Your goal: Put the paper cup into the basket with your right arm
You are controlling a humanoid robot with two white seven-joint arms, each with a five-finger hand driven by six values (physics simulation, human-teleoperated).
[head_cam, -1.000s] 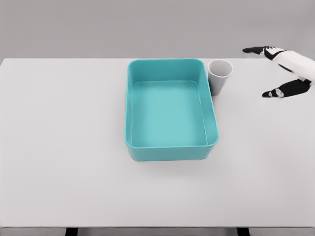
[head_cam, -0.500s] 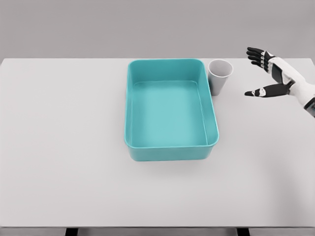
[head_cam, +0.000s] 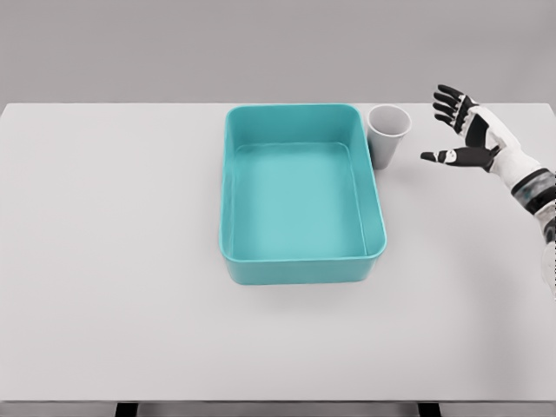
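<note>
A white paper cup (head_cam: 387, 135) stands upright on the table, touching or almost touching the right wall of the teal basket (head_cam: 301, 268) near its far right corner. The basket is a shallow rectangular tub with nothing in it. My right hand (head_cam: 445, 124) hovers just right of the cup, palm turned toward it, fingers spread and thumb pointing at the cup. A small gap separates hand and cup. It holds nothing. The left arm does not show.
The white table (head_cam: 113, 261) fills the view, its front edge at the bottom. My right forearm (head_cam: 532, 184) comes in from the right edge.
My right hand has moved left toward the cup and turned its palm toward it, with more of the forearm now in view. Cup and basket have stayed put.
</note>
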